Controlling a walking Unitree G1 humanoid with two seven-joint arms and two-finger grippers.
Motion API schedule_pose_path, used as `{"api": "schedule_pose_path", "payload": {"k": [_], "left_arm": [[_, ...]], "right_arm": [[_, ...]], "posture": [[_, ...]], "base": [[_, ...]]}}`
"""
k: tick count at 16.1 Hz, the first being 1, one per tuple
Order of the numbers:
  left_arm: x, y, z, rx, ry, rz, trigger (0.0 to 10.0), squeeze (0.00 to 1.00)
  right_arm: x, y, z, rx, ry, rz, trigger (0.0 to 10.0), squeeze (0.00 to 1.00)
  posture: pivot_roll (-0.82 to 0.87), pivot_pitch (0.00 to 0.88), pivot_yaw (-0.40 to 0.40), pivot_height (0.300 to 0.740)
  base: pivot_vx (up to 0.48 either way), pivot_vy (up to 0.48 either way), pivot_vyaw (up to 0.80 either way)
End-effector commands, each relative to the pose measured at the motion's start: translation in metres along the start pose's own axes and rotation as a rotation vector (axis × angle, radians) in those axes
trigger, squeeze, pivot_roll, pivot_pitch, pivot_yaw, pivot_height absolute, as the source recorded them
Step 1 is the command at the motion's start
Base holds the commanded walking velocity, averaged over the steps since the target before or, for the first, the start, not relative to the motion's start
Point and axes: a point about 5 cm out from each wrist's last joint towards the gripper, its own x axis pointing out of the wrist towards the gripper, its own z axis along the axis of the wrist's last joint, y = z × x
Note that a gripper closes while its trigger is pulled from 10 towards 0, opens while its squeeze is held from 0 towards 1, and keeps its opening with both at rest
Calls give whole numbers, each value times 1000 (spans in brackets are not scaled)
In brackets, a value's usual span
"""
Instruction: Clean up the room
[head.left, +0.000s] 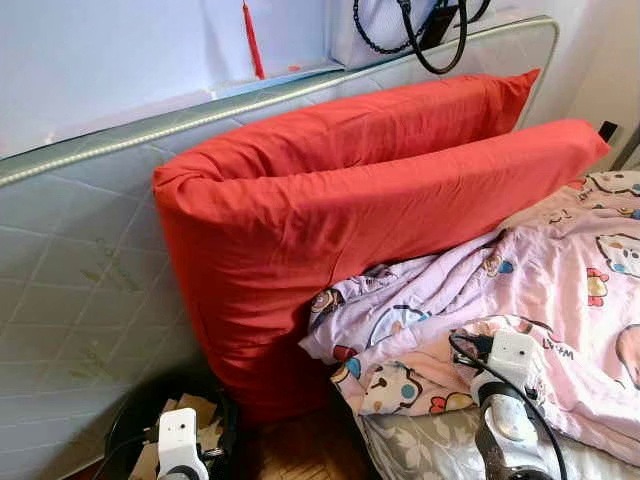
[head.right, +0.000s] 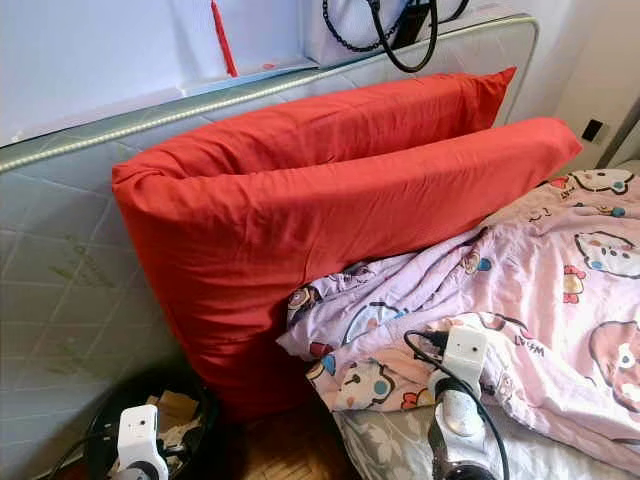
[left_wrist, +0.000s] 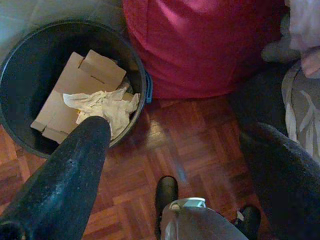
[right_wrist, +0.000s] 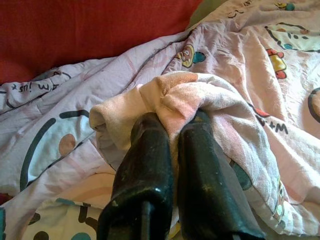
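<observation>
1. On the bed, seen from the head camera, a pink blanket (head.left: 560, 300) with cartoon pictures lies all crumpled. The right gripper (right_wrist: 172, 135) is down on the blanket near the bed's edge, so it can tidy it.
2. Behind the blanket, one big red cushion (head.left: 340, 210), folded double, leans on a grey mattress (head.left: 80, 290) that stands against the wall. Leaning keeps it from falling over.
3. Down on the floor by the cushion sits a black bin (head.right: 190, 400). The left arm hangs just over it.
4. From the left wrist camera, the bin (left_wrist: 142, 85) holds flat cardboard (left_wrist: 75, 85) and a crumpled tissue (left_wrist: 102, 105). Trash goes there to keep the room clean. The left gripper (left_wrist: 190, 155) has its fingers (left_wrist: 65, 175) spread wide apart and holds nothing. It is above the wood floor (left_wrist: 190, 135), just beside the bin.
5. From the right wrist camera, the right gripper's fingers (right_wrist: 145, 165) are squeezed close together on a fold of the blanket (right_wrist: 170, 95). I think it pinches the fold so it can pull the blanket flat.
</observation>
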Motion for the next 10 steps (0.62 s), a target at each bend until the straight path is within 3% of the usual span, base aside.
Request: {"api": "schedule_pose_path", "payload": {"k": [1,7,10], "left_arm": [[-3,5,-7,10,27,12,10000,0],[-3,4,-7,13,28,10,10000,0],[-3,3,-7,11,27,7,10000,0]], "right_arm": [[0,3,-2,-3,16,4,10000,0],[-1,0,-4,-9,28,-10,10000,0],[-1,0,-4,-12,32,-10,10000,0]], "posture": [[35,0,18,740],[37,0,19,740],[36,0,18,740]], "base": [[0,0,0],[0,0,0],[-246,0,0]]}}
